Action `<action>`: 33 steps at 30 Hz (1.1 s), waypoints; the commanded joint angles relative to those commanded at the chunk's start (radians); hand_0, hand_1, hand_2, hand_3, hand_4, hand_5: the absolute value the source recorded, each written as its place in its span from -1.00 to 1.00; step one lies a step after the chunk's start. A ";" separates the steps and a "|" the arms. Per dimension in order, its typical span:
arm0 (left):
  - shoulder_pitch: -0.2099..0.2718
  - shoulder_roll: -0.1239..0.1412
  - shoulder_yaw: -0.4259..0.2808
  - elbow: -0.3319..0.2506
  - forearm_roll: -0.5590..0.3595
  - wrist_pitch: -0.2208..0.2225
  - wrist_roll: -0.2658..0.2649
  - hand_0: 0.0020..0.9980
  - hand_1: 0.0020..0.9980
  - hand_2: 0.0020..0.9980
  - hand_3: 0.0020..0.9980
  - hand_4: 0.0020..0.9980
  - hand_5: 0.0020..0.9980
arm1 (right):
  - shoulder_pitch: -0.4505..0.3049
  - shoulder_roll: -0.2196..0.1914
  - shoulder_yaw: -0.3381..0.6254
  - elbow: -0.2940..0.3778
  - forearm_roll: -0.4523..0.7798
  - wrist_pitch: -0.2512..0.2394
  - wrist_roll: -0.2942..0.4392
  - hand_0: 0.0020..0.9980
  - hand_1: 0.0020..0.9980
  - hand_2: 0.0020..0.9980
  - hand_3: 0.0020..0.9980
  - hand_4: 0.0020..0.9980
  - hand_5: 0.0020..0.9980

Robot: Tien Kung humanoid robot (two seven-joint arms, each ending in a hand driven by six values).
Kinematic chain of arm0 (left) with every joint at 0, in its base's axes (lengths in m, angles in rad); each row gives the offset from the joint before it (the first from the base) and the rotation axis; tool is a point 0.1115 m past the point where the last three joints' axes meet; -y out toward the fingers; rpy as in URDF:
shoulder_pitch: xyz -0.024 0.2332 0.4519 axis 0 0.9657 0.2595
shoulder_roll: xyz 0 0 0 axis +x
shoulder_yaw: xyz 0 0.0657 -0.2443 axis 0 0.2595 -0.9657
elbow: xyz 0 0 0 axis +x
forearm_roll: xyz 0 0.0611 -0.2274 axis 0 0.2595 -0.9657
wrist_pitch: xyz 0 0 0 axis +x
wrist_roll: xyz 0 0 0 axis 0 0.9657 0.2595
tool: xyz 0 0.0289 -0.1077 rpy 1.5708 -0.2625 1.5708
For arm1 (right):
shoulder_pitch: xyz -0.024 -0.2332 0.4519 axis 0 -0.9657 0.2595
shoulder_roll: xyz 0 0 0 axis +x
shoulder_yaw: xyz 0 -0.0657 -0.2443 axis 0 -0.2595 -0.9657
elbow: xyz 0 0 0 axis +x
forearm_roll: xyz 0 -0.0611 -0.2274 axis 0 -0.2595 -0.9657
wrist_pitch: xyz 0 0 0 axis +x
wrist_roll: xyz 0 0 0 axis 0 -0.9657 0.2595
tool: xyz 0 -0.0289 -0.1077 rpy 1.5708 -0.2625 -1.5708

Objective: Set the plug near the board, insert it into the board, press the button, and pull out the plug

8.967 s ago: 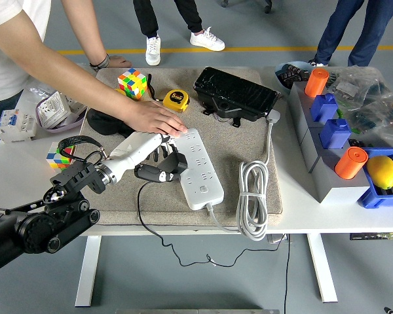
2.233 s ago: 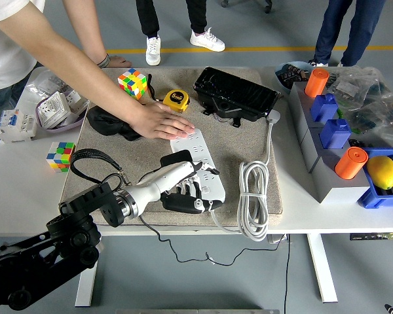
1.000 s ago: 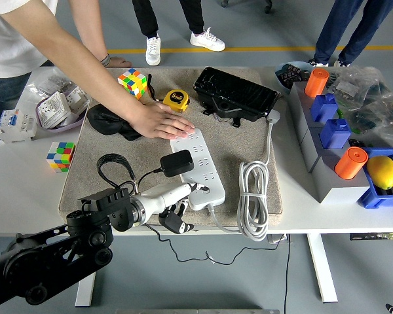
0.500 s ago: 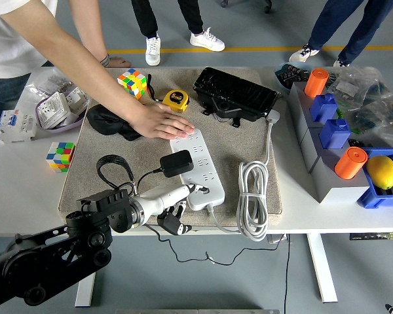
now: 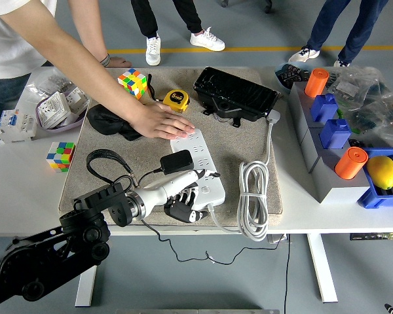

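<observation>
The white power strip (image 5: pixel 200 152) lies on the tan mat (image 5: pixel 229 140), running from far left to near right. A black plug (image 5: pixel 177 161) sits in a socket at the strip's middle, and its black cord (image 5: pixel 102 159) loops off to the left. My left hand (image 5: pixel 191 193) hovers over the strip's near end, with a pale finger lying across it and the dark fingers loosely bent beside it, holding nothing. The strip's button shows beside that hand. A person's hand (image 5: pixel 160 122) presses flat on the strip's far end.
A coiled white cable (image 5: pixel 253 196) lies right of the strip. A black case (image 5: pixel 236 95), a yellow tape measure (image 5: pixel 177 99), two colour cubes (image 5: pixel 132 83) and a black pouch (image 5: pixel 110 121) lie further back. Grey bins (image 5: pixel 318 154) with orange cylinders stand at the right.
My left hand has moved up and right over the strip's near end. The plug stays in its socket and the person's hand has not moved.
</observation>
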 joint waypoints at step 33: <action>0.091 -0.045 -0.202 0.247 -0.729 0.297 -0.696 0.71 0.73 0.81 0.72 0.79 0.42 | 0.009 -0.001 -0.028 -0.020 0.022 0.001 -0.003 0.20 0.20 0.10 0.10 0.59 -0.43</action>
